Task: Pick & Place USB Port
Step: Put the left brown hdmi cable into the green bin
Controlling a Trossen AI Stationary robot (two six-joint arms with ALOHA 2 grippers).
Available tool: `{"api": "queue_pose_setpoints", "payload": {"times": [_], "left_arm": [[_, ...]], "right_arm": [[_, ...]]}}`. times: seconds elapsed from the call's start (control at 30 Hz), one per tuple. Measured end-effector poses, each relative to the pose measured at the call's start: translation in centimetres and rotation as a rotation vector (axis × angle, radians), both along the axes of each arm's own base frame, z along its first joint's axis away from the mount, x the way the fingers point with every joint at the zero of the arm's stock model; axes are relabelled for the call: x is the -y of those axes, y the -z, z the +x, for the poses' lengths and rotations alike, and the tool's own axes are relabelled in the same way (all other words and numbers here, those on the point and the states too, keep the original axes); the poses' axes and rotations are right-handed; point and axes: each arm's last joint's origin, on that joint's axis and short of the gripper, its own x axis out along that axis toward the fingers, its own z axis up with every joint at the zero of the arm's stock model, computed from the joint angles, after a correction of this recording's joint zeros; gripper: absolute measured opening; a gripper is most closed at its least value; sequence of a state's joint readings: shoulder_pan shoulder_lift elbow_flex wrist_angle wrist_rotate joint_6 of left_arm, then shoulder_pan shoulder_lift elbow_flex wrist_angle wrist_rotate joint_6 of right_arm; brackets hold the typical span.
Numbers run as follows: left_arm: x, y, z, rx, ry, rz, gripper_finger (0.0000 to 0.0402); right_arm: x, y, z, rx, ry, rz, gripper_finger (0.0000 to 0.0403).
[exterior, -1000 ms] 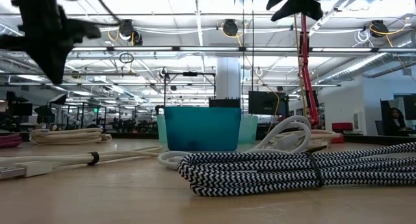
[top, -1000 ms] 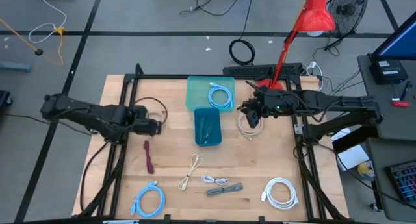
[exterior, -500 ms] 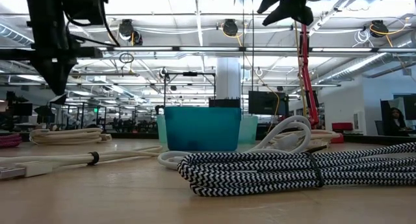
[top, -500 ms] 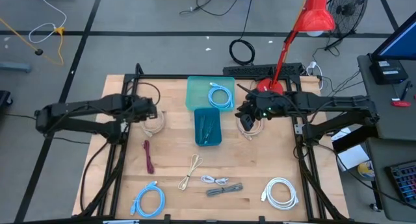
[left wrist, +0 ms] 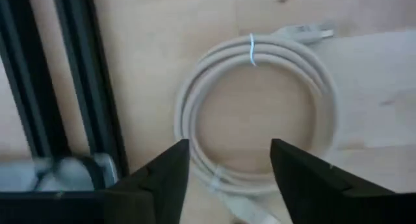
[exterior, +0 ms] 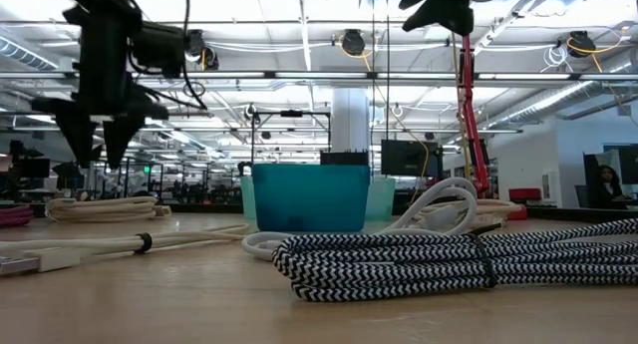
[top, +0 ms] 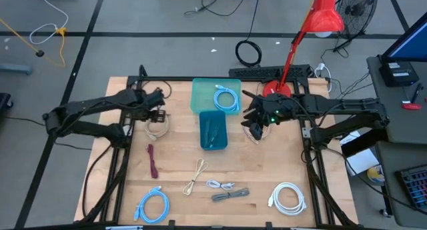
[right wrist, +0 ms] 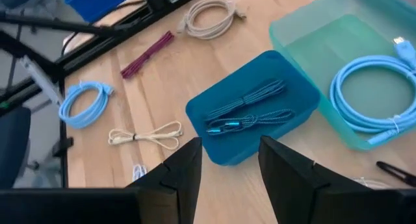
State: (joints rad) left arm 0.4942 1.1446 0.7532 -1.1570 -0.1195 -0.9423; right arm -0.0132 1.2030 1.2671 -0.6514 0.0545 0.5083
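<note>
I've got the left gripper (top: pixel 155 103) up over the far-left part of the table (top: pixel 180 157), fingers (left wrist: pixel 162 178) spread w/ nothing between them, hanging directly above a beige coiled cable (left wrist: pixel 257 113) that lies flat on the wood just beside the black frame rail (left wrist: pixel 91 74); in the low view it's clear of the surface, tips pointing down. Nearer me on that side I see a maroon cable (top: pixel 153 161) and a light-blue coil (top: pixel 153 206) by the front edge. Mid-table: a pale green bin (top: pixel 215 95) w/ a light-blue cable (top: pixel 227 99) in it, touching a smaller dark teal bin (top: pixel 213 130) that holds a couple of bundled blue cables (right wrist: pixel 250 110). In front of those, a cream cable (top: pixel 195 176) and a black-white braided cable (top: pixel 230 194), the latter filling the low view's foreground. On to the right side: right gripper (top: pixel 257 120) sits just beside the teal bin, over another beige coil (top: pixel 254 133), high above the table; its fingers (right wrist: pixel 179 178) are parted, holding nothing. A white coil (top: pixel 288 197) lies near the front-right corner, and a red lamp (top: pixel 320 17) stands on the table near its far edge.
</note>
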Motion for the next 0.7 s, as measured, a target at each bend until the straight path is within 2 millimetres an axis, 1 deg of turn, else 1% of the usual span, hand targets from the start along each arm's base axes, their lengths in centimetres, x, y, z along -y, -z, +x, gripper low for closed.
{"api": "queue_pose_setpoints", "payload": {"times": [0.1, 0.2, 0.3, 0.37, 0.53, 0.7], "left_arm": [[-0.4, 1.2, 0.6, -0.09, 0.065, -0.029, 0.0239], [-0.8, 2.1, 1.2, -0.143, 0.109, -0.047, 0.0243], [-1.4, 2.8, 1.6, -0.168, 0.158, -0.035, 0.0243], [-1.9, 3.2, 1.8, -0.167, 0.158, -0.035, 0.0244], [-3.3, 3.8, 1.7, -0.163, 0.146, -0.039, 0.0244], [-4.6, 4.1, 1.1, -0.169, 0.135, -0.051, 0.0244]], "right_arm": [[0.0, 0.0, 0.0, -0.007, -0.035, -0.031, 0.0141], [-0.1, 0.0, 0.0, -0.007, -0.06, -0.02, 0.0141], [-0.2, 0.1, -0.1, -0.012, -0.083, -0.021, 0.0141], [-0.2, 0.1, -0.1, -0.014, -0.092, -0.023, 0.0141], [-0.2, 0.1, -0.2, -0.015, -0.092, -0.023, 0.0141], [-0.2, 0.0, -0.2, -0.014, -0.09, -0.021, 0.0141]]}}
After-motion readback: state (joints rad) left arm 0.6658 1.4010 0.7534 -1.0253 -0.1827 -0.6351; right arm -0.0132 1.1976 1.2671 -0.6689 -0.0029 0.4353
